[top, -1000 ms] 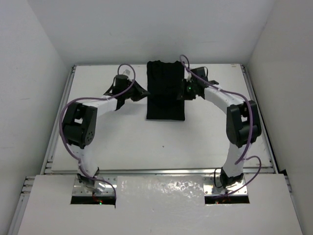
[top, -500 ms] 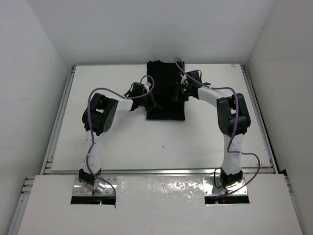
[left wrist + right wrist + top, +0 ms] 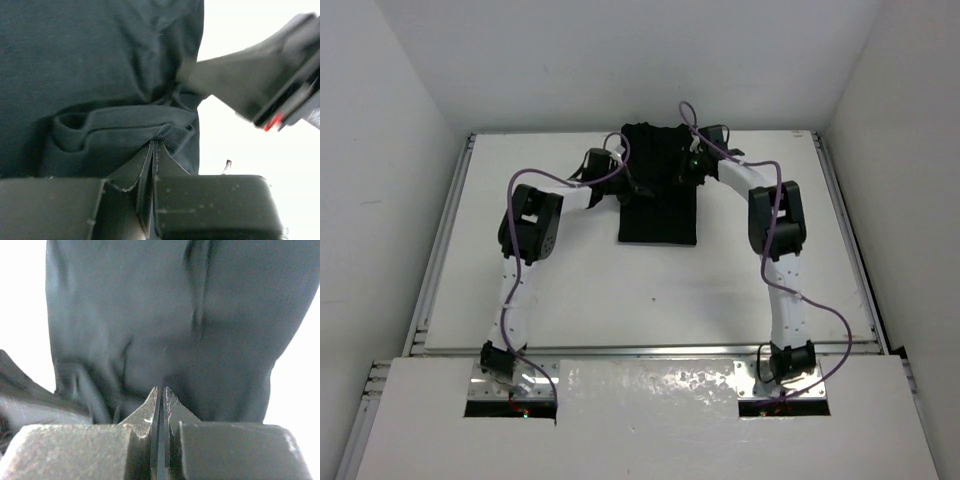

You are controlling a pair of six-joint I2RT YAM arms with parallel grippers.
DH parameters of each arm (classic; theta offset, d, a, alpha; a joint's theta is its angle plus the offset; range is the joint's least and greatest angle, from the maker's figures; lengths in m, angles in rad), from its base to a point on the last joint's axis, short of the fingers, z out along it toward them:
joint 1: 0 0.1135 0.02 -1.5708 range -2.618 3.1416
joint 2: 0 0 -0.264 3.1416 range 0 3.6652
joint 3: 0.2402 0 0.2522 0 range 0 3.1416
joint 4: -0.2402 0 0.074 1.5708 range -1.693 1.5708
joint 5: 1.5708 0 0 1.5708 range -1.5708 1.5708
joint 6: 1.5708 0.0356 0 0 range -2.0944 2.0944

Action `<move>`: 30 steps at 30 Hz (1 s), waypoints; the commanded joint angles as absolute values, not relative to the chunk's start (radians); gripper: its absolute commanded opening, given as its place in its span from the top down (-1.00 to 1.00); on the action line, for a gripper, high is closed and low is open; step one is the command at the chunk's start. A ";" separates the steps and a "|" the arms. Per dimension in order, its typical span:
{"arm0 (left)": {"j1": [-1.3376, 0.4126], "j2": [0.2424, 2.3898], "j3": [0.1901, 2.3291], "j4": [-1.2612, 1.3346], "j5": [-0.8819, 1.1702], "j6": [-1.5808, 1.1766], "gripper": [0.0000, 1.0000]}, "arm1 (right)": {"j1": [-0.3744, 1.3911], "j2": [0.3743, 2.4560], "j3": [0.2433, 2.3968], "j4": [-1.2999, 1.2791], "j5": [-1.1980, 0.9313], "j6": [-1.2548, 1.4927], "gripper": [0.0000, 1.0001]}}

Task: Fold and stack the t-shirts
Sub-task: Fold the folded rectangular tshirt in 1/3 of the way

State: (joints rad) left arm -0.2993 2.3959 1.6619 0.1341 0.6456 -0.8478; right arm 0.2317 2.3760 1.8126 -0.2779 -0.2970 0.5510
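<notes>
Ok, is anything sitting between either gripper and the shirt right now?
Nothing visible. The left gripper is shut on a folded edge of the t-shirt, and the right gripper is just above the cloth on the opposite side, jaws together.
</notes>
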 commanded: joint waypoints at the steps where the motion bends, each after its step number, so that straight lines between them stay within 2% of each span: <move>1: -0.295 2.410 1.666 0.189 0.657 -0.877 1.00 | 0.218 2.500 2.064 -0.386 -0.296 0.499 0.95; 3: -0.287 2.427 1.684 0.161 0.631 -0.871 1.00 | 0.216 2.545 2.112 -0.445 -0.273 0.492 0.95; 9: -0.252 2.424 1.664 0.063 0.480 -0.850 1.00 | 0.198 2.375 1.846 -0.321 -0.244 0.529 0.94; 12: -0.242 2.416 1.663 0.054 0.463 -0.850 1.00 | 0.196 2.381 1.862 -0.347 -0.245 0.508 0.95; 15: -0.244 2.375 1.640 0.058 0.489 -0.839 0.97 | 0.196 2.382 1.931 -0.370 -0.275 0.480 0.83; 16: -0.244 2.318 1.590 0.095 0.497 -0.838 0.95 | 0.196 2.381 1.960 -0.383 -0.281 0.471 0.53; 17: -0.244 2.283 1.557 0.124 0.506 -0.836 0.92 | 0.196 2.390 2.055 -0.438 -0.282 0.457 0.30; 18: -0.244 2.245 1.530 0.150 0.514 -0.838 0.90 | 0.196 2.390 2.109 -0.469 -0.287 0.446 0.21; 20: -0.244 2.139 1.470 0.201 0.520 -0.831 0.85 | 0.196 2.405 2.246 -0.556 -0.273 0.437 -0.11; 22: -0.244 2.044 1.436 0.222 0.506 -0.818 0.79 | 0.196 2.361 2.244 -0.561 -0.272 0.436 -0.30; 27: -0.242 1.913 1.387 0.149 0.421 -0.779 0.73 | 0.209 2.162 1.875 -0.512 -0.206 0.481 -0.39; 29: -0.242 1.838 1.283 0.042 0.307 -0.810 0.73 | 0.233 2.016 1.578 -0.435 -0.201 0.529 -0.39; 30: -0.242 1.807 1.158 0.057 0.270 -0.822 0.74 | 0.247 1.958 1.474 -0.372 -0.183 0.541 -0.39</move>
State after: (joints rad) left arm -0.2489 1.8858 1.3373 0.1387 0.4068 -0.8173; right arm 0.2127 2.0567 1.7020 -0.4217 -0.2268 0.4919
